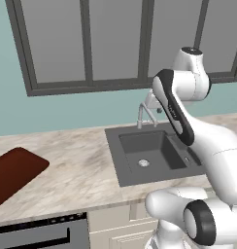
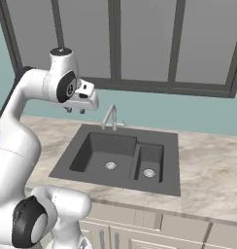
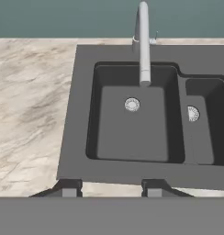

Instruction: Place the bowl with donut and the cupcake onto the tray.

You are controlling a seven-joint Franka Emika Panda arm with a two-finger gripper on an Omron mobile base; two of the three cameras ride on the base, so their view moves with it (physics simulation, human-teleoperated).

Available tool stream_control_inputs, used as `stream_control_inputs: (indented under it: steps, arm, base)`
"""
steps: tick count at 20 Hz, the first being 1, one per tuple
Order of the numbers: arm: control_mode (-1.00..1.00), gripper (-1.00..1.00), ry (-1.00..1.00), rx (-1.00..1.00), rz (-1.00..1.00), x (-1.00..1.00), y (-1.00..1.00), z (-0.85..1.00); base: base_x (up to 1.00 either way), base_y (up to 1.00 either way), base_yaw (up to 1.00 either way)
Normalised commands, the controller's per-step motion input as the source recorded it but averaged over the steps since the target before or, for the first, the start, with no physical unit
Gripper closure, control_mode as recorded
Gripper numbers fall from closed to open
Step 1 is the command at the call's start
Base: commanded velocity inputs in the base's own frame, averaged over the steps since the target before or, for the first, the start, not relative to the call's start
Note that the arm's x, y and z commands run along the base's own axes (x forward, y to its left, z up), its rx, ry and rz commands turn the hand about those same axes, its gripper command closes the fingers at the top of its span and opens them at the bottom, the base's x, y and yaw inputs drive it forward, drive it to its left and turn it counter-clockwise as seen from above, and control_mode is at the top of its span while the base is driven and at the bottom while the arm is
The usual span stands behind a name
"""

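Observation:
The dark reddish-brown tray (image 1: 13, 172) lies flat on the marble counter at the far left, well away from the sink. My gripper (image 2: 75, 110) hangs high over the near rim of the sink and points down. In the hand view the gripper (image 3: 111, 189) is open, with its two fingertips (image 3: 70, 188) apart and nothing between them. They hover over the near rim of the sink. The bowl, the donut and the cupcake are out of view.
A dark grey double sink (image 3: 77, 114) is set into the marble counter (image 1: 76, 165), and a curved metal faucet (image 3: 143, 43) stands at its back. Windows run along the wall behind. A dark appliance front (image 1: 38, 233) sits under the counter below the tray.

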Motion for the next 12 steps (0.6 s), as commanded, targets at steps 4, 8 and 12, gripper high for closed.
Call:
stream_control_inputs:
  steps: [4,8,12]
  arm:
    - [-1.0,-1.0,-0.01,0.0,0.0,-0.28,0.0,0.0]
    - [-1.0,-1.0,-0.08,-0.05,0.0,-0.92,0.1,0.0]
    - [-1.0,-1.0,-0.1,-0.06,0.0,-0.93,0.14,0.0]
  base:
    - [0.0,0.0,0.0]
    - [0.0,0.0,0.0]
    - [0.0,0.0,0.0]
